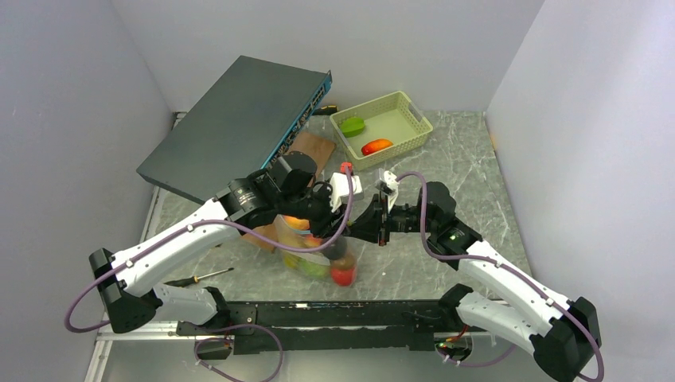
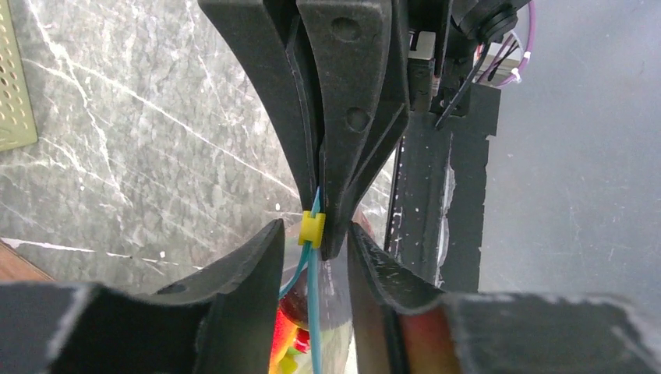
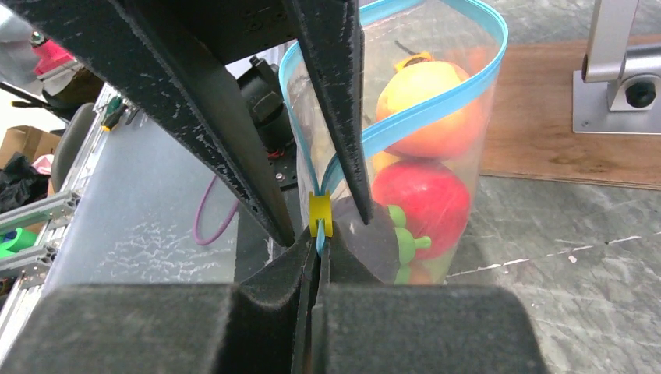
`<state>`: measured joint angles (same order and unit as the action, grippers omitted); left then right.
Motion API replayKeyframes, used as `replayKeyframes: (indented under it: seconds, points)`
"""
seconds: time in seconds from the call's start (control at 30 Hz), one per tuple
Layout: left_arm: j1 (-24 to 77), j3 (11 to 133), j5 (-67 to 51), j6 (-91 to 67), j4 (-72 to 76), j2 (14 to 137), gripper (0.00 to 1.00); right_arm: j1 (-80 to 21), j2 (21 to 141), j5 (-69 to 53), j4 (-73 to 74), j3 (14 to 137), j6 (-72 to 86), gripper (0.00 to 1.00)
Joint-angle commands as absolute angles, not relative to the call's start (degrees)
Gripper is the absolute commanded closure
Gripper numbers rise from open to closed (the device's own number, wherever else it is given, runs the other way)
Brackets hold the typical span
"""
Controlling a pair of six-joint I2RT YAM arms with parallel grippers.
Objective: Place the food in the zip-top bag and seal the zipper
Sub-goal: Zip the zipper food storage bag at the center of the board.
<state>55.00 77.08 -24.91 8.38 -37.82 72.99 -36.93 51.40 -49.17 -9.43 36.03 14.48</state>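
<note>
The clear zip-top bag (image 1: 317,256) hangs between my two grippers and holds several toy foods, among them a yellow-orange fruit (image 3: 425,97) and a red one (image 3: 425,202). Its teal zipper (image 3: 436,109) gapes open beyond a yellow slider (image 3: 319,216). My right gripper (image 3: 318,249) is shut on the zipper's end, just behind the slider. My left gripper (image 2: 315,234) is open, with a finger on each side of the strip at the slider (image 2: 312,228). A light green food (image 1: 354,126) and an orange-red food (image 1: 376,146) lie in the basket.
The pale green lattice basket (image 1: 415,119) stands at the back right. A large dark flat box (image 1: 239,119) leans at the back left, with a wooden board (image 1: 312,147) beside it. A screwdriver (image 1: 199,277) lies by the left arm. Walls enclose the table.
</note>
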Motion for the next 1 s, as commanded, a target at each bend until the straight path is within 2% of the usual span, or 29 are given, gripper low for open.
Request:
replayKeyframes:
  seconds: [0.0,0.1,0.27,0.5,0.67,0.97]
  points:
    - [55.29,78.69,-27.05,9.2,-36.63,71.79,0.65,-36.88,49.93,-50.53,-10.79,39.02,12.71,1.0]
    - [55.27,78.11,-26.48,8.75,-35.56,71.15,0.66,-36.8,49.86,-50.62,-10.17,39.03,12.34,1.0]
    - [55.2,78.87,-27.51,8.35,-35.33,71.22,0.58,-36.81,49.63,-50.46,-9.53,39.11,11.83,1.0]
    - [55.21,80.2,-27.97,8.24,-35.82,72.24,0.58,-36.76,49.66,-50.61,-9.24,39.11,11.6,1.0]
    - [55.2,80.91,-27.8,7.82,-35.42,72.88,0.65,-36.84,49.56,-50.67,-9.2,39.02,11.51,1.0]
    - [55.21,81.92,-28.45,7.93,-36.58,75.06,0.72,-36.8,49.25,-50.54,-8.54,39.16,11.0,1.0]
